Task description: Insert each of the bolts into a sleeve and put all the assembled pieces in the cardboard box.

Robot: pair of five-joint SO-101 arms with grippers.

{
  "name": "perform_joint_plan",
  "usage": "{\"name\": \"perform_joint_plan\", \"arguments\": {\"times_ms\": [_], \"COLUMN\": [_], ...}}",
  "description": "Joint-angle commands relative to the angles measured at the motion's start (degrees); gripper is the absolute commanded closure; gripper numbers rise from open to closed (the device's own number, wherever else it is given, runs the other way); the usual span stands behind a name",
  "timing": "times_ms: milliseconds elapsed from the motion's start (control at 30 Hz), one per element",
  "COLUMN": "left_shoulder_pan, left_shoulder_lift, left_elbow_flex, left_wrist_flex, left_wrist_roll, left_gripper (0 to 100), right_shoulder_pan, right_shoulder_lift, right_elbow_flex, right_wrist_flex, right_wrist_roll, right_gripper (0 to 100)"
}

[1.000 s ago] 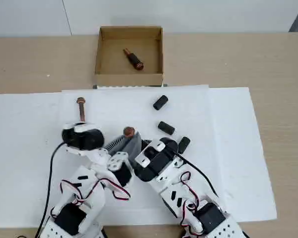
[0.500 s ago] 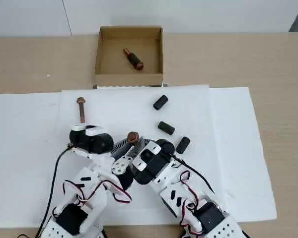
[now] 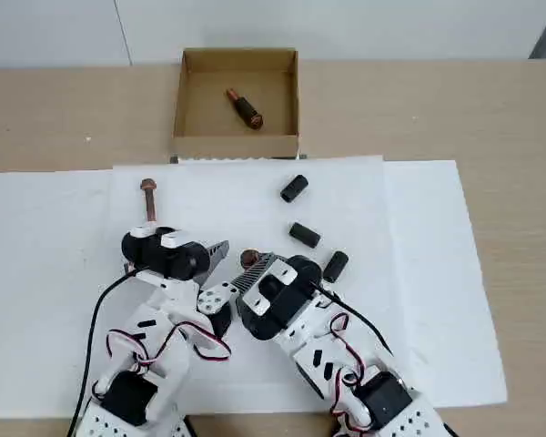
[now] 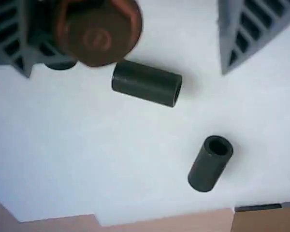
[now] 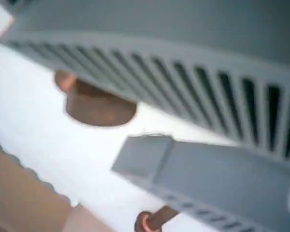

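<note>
From above, the bolt (image 3: 248, 259) clamped in the right gripper (image 3: 257, 266) shows just its brown head. The shank is hidden under the head and between the jaws. In the right wrist view the left gripper's fingers (image 5: 217, 183) are blurred grey slabs running off the edges, and the upper one covers the top of the head. Past the fingertips, a loose bolt (image 5: 153, 221) is partly behind the lower finger and sits at the frame edge. In the left wrist view the held bolt's head is clipped by the edge, and a dark sleeve (image 4: 61, 63) just behind it is mostly covered. One finger (image 4: 239, 34) of the left gripper (image 3: 226, 259) is cut off above its tip. Beyond that gripper, the cardboard box (image 4: 266, 220) is cut down to a corner.
</note>
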Motion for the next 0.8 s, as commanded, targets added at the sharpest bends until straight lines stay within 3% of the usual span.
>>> {"name": "perform_joint_plan", "arguments": {"times_ms": [0, 233, 433, 533, 700, 767], "left_shoulder_pan": [-0.09, -0.09, -0.09, -0.26, -8.00, -12.48], "left_shoulder_lift": [-0.35, -0.26, -0.53, -0.53, -0.26, -0.26], "left_elbow_flex": [-4.26, -9.10, -9.36, -9.80, -9.19, -8.13], "left_wrist_flex": [0.09, 0.26, -0.53, -0.97, -0.53, 1.05], "left_wrist_roll": [-0.35, -0.35, -0.44, -0.53, -0.53, -1.49], "left_gripper": [76, 77, 99, 99, 99, 99], "right_shoulder_pan": [-0.22, -0.22, 1.45, 4.26, 6.64, 8.22], "right_shoulder_lift": [-0.75, -0.75, -0.75, -0.75, -0.75, -0.75], "right_elbow_flex": [0.79, 0.79, 0.79, 0.70, -0.44, -1.85], "right_wrist_flex": [-2.42, -2.42, -2.42, -2.33, 0.84, 4.70], "right_wrist_roll": [0.44, 0.44, 0.44, 0.44, 0.26, -3.43], "right_gripper": [99.5, 99.5, 99.5, 99.5, 99.5, 99.5]}}
